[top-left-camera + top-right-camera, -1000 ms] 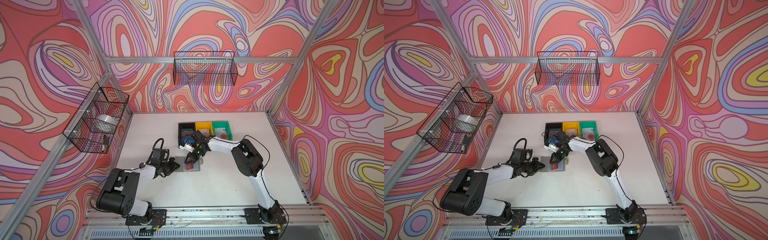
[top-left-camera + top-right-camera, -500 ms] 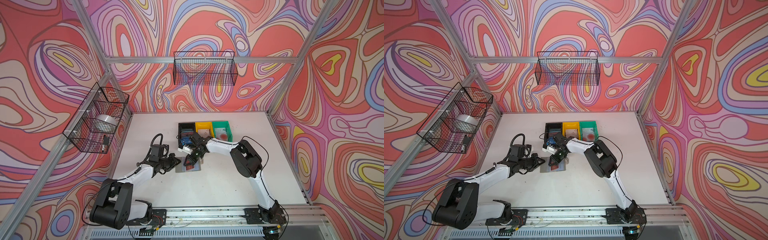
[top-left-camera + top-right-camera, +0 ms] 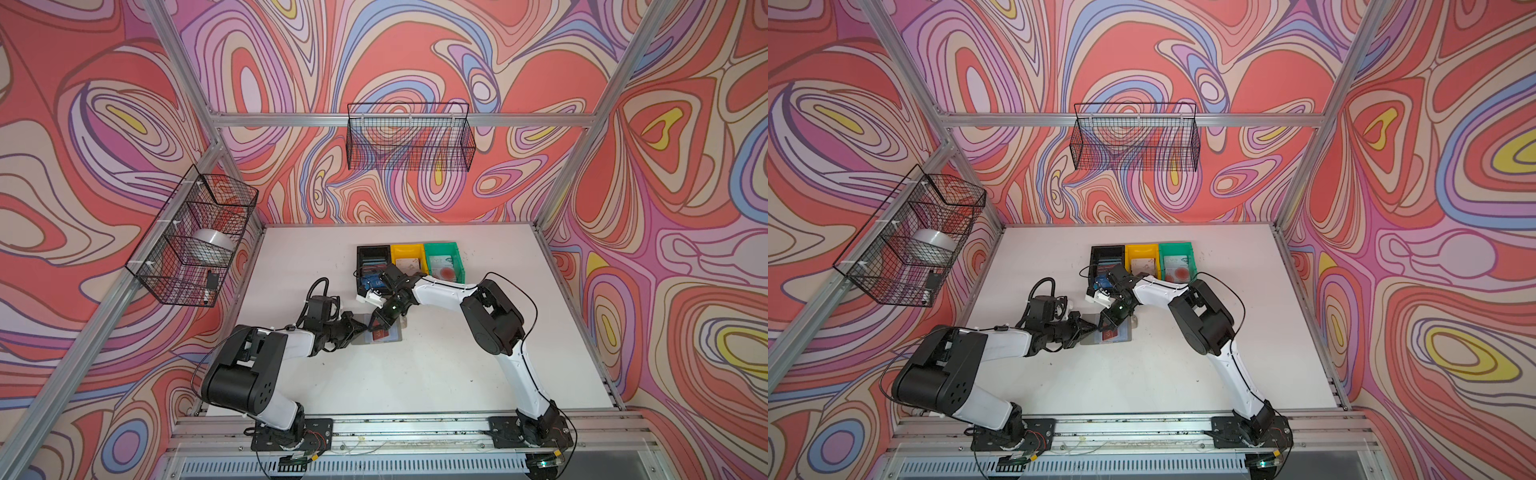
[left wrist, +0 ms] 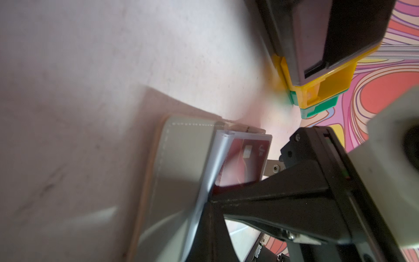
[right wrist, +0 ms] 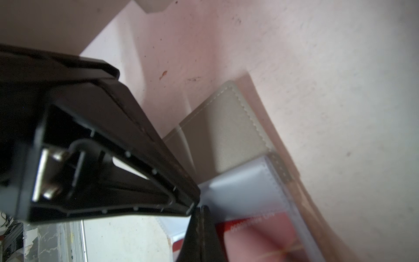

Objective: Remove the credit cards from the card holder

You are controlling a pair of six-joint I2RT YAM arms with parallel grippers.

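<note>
Small flat grey folding card holder [image 4: 181, 154] lies open on the white table [image 3: 436, 374], directly beneath both tools. Left gripper [image 4: 208, 200]: jaws pressed together on the raised edge of the translucent sleeve [image 5: 244, 188]. Right gripper [image 5: 196, 205]: jaws closed, tips at that sleeve. Red plastic credit card [image 4: 244, 163] sits inside it, just beyond the left tips. Right grip unconfirmed.

A flat grey folding card holder [image 3: 1123, 335] lies open near the middle of the white bench [image 3: 1142, 382], and a red plastic card [image 3: 1109, 333] shows inside it. The left hand [image 3: 1091, 327] reaches in from nine o'clock, its fingers drawn together at the holder's edge. The right hand [image 3: 1106, 321] comes down from one o'clock, also closed, with its tip at the red card. At twelve o'clock of the holder, a black plastic bin [image 3: 1108, 249], a yellow plastic bin [image 3: 1142, 247] and a green plastic bin [image 3: 1176, 246] stand side by side.
</note>
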